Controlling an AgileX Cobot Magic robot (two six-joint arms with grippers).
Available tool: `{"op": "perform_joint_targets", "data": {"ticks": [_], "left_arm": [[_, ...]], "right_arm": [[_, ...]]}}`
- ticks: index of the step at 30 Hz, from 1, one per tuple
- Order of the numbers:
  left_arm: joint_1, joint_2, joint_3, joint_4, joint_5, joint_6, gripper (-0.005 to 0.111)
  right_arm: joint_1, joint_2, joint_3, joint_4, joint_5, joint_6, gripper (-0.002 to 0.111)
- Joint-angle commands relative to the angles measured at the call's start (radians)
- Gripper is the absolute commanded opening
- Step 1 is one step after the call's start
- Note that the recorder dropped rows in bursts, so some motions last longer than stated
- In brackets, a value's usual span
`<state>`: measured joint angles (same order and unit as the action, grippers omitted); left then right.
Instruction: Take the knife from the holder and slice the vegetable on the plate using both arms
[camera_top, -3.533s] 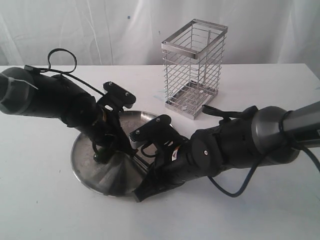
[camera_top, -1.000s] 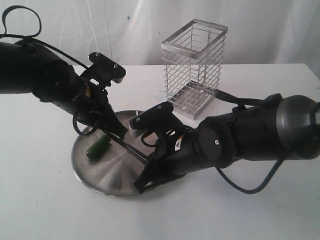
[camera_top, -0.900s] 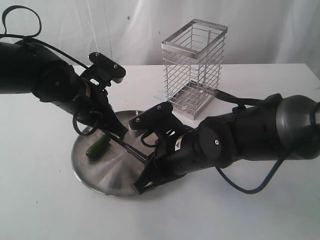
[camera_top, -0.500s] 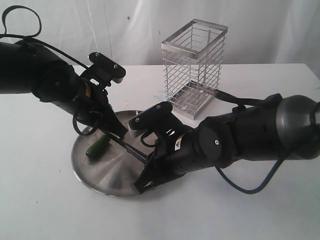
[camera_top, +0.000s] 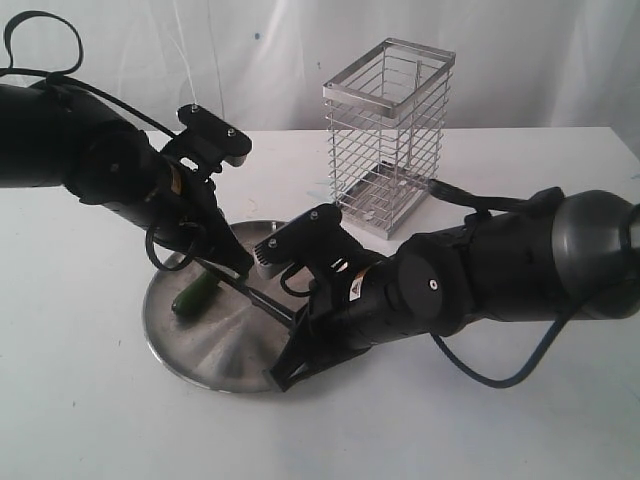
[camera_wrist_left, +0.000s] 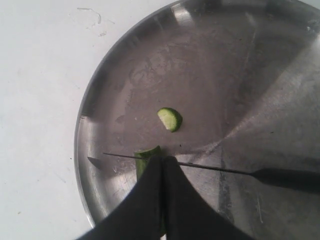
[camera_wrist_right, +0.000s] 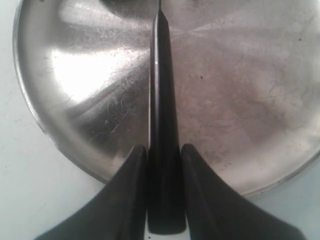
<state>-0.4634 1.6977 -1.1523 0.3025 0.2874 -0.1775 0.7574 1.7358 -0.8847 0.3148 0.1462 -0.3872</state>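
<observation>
The steel plate (camera_top: 195, 355) lies at the front left of the table. On it rests the dark green vegetable (camera_top: 197, 293), and a small cut slice (camera_wrist_left: 170, 119) lies apart from its cut end (camera_wrist_left: 146, 156). My left gripper (camera_wrist_left: 163, 161) is shut and hovers just above the vegetable without holding it. My right gripper (camera_wrist_right: 163, 148) is shut on the black handle of the knife (camera_wrist_right: 161, 100). The thin blade (camera_wrist_left: 210, 168) reaches across the plate and lies over the vegetable's cut end. In the exterior view the knife (camera_top: 268, 303) slants from the right gripper (camera_top: 292, 352) toward the left gripper (camera_top: 237, 268).
The silver wire holder (camera_top: 388, 140) stands upright behind the plate, to the right of centre, with nothing showing inside. A white curtain hangs behind the white table (camera_top: 90, 420). The bulky right arm (camera_top: 470, 285) lies low across the table's right half.
Since 3.5 s ago my left arm has lifted up and to the left off the vegetable, which now shows on the plate. Over the last second almost nothing has moved.
</observation>
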Motion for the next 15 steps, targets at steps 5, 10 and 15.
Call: {"op": "perform_joint_targets", "data": {"ticks": [5,10,15], "left_arm": [[0.004,-0.011,0.005,0.000,0.012,-0.001,0.000],[0.004,-0.006,0.005,-0.002,0.021,-0.001,0.000],[0.004,0.033,0.005,0.002,0.028,-0.001,0.000]], "right_arm": [[0.000,-0.012,0.000,0.002,-0.005,-0.013,0.000],[0.000,-0.012,0.000,0.002,0.004,-0.018,0.000],[0.000,-0.012,0.000,0.002,0.009,-0.017,0.000]]}}
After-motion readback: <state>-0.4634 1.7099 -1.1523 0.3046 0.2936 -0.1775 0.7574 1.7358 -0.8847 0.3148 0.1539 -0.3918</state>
